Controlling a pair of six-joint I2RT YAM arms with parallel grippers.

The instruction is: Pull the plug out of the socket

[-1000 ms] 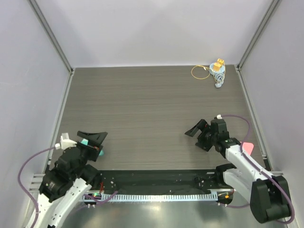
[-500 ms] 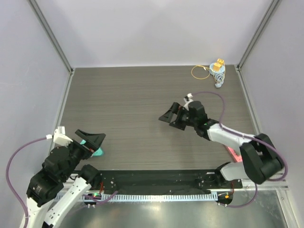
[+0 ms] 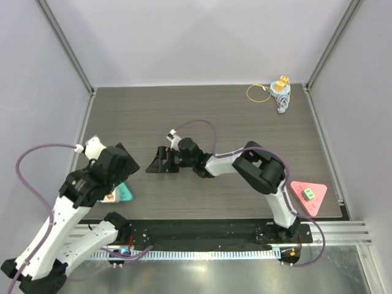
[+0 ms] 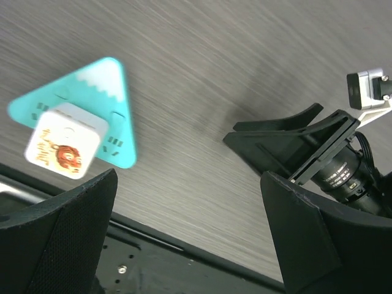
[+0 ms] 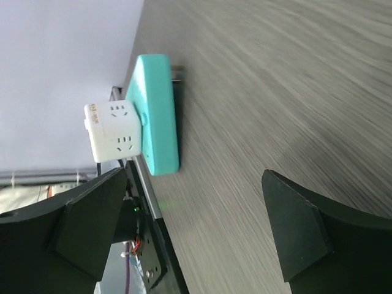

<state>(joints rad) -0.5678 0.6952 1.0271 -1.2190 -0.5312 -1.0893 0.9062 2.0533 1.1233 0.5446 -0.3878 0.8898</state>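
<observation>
A white cube socket (image 4: 63, 141) with a cartoon sticker on top sits on a teal triangular plate (image 4: 116, 116) at the table's near left. In the right wrist view, the cube (image 5: 113, 130) shows socket holes and stands on the plate (image 5: 156, 116). In the top view, the plate (image 3: 124, 192) is partly hidden by my left arm. I see no separate plug on the cube. My left gripper (image 4: 196, 245) is open and empty, above and slightly beyond the plate (image 3: 122, 166). My right gripper (image 3: 160, 161) is open and empty, facing the cube from the right (image 5: 196, 226).
A pink triangular plate (image 3: 297, 188) with a small green block (image 3: 309, 194) lies at the near right. A blue and yellow piece (image 3: 280, 92) with a yellow wire loop (image 3: 257, 92) lies at the far right corner. A black rail (image 3: 202, 231) runs along the near edge.
My right arm has swung from the near right across the table to the centre left, towards the teal plate. My left arm has turned its gripper and stayed over the plate.
</observation>
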